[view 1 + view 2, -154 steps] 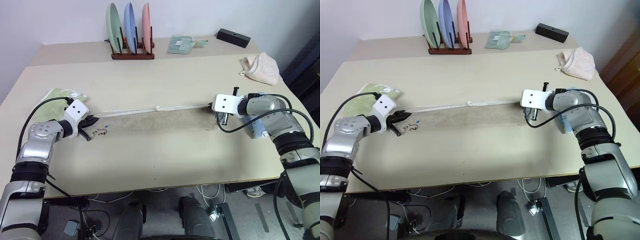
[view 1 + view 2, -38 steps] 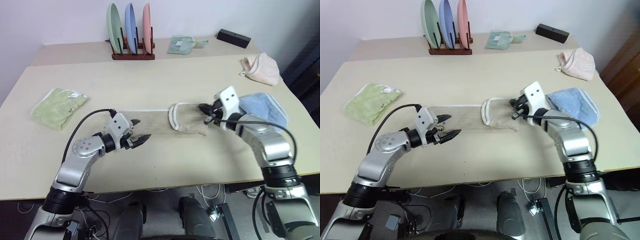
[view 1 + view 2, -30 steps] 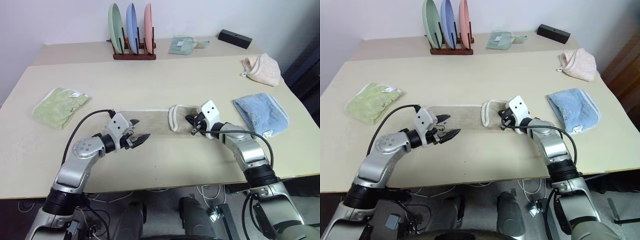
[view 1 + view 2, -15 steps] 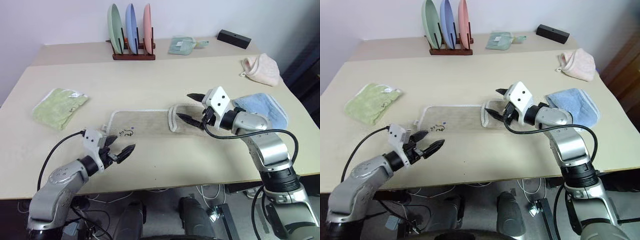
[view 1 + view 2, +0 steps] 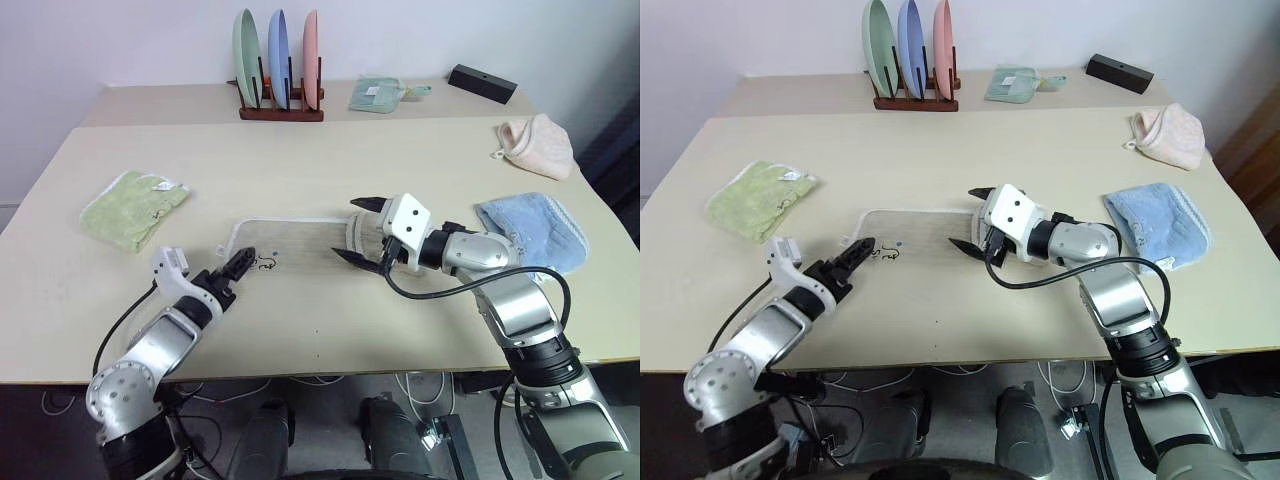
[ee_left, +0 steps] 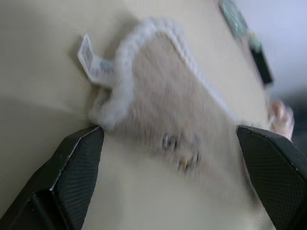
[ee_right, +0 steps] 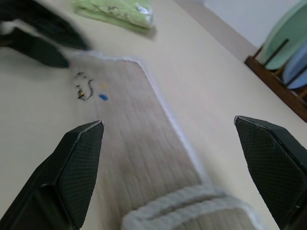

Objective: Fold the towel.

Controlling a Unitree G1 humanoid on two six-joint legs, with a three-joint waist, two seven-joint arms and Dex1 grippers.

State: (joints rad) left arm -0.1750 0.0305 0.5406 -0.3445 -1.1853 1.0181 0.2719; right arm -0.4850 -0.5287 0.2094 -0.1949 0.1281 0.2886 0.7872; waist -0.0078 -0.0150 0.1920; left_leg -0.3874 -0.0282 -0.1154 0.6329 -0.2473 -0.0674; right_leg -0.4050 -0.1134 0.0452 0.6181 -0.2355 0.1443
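Left eye view: I saw the towel (image 5: 300, 243) lying flat near the middle of the table (image 5: 400, 150), its right end folded back over itself. The left gripper (image 5: 236, 266) hovered at the towel's left corner beside the dark motif (image 5: 265, 264), fingers parted and holding nothing. The right gripper (image 5: 362, 230) hung over the folded right end, jaws spread wide, released. A green cloth (image 5: 133, 207) lay well to the left, a blue cloth (image 5: 535, 230) to the right, a pink cloth (image 5: 538, 143) farther back, and a plate rack (image 5: 280, 70) stood at the far edge.

Right eye view: I saw the same layout; both grippers were empty.

Left wrist view: I saw the two black fingers (image 6: 72, 177) set apart, with the towel's white-trimmed corner and its small white tag (image 6: 93, 64) between and beyond them.

Right wrist view: I saw the fingers (image 7: 76, 167) wide apart above the towel's folded edge (image 7: 187, 203), with the left gripper (image 7: 36, 40) beyond.
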